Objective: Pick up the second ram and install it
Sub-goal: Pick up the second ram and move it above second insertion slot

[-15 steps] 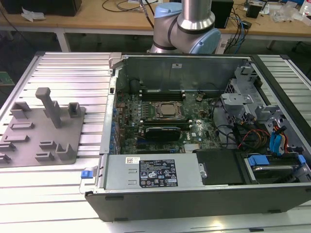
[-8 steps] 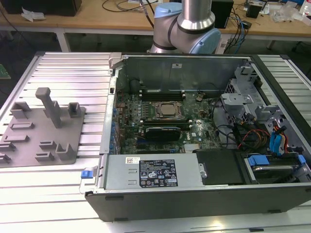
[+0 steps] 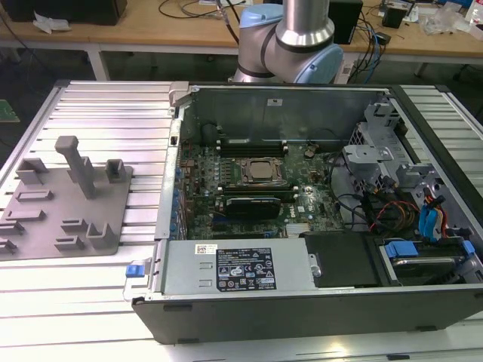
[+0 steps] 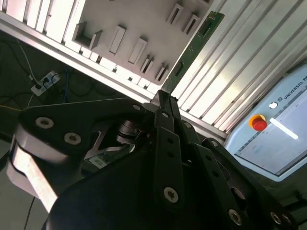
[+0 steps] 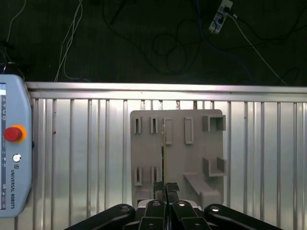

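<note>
1. Above the grey fixture plate (image 5: 194, 153) on the ribbed aluminium table (image 5: 86, 158), the gripper (image 5: 165, 186) hangs high, pointing down at the plate's slots.
2. Tool state: the fingers are pinched together on one end of the second ram (image 5: 163, 148). In the first wrist view the stick is edge-on, a thin line running from the fingertips toward the plate.
3. In the second wrist view the gripper (image 4: 164, 98) holds the same green stick (image 4: 192, 53) by its near end. The rest juts out free, with the fixture and table far behind it.
4. A teach pendant (image 5: 14, 153) lies on the table beside the plate.
5. In the exterior view the fixture plate (image 3: 41, 215) sits on the exterior view's left of the open computer case (image 3: 302, 309).
6. Progress, as I judge it: pick-up looks done — the stick is gripped and appears clear of its slot.
7. Left to do: the carry to the case and seating in the memory slots (image 3: 253, 145) by the CPU socket (image 3: 256, 172) — the install is not yet begun.
</note>
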`<action>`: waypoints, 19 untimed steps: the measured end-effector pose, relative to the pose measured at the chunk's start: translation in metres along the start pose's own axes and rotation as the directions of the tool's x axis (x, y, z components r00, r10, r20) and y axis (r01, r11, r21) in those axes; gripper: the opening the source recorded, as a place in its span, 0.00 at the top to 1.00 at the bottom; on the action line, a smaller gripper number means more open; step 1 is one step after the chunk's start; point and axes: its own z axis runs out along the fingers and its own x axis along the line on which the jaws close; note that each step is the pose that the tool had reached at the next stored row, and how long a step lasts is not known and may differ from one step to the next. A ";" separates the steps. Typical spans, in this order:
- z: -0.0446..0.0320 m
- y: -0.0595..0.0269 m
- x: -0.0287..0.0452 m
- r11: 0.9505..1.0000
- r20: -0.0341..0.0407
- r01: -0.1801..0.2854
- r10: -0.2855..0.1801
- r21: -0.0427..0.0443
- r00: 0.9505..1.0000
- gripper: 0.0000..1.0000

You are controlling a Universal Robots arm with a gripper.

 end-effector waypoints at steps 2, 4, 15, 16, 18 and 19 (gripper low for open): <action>-0.0001 -0.0021 0.0000 1.000 0.000 0.000 0.000 0.000 1.000 0.91; -0.0002 -0.0075 0.0001 1.000 0.000 0.000 0.000 0.000 1.000 0.91; -0.0008 -0.0265 0.0003 1.000 0.000 0.000 0.000 -0.002 1.000 0.91; -0.0009 -0.0276 0.0003 1.000 0.000 0.000 0.000 -0.002 1.000 0.91; -0.0010 -0.0316 0.0004 1.000 0.000 0.000 0.000 -0.002 1.000 0.91; -0.0011 -0.0346 0.0004 1.000 0.000 0.000 0.000 -0.002 1.000 0.91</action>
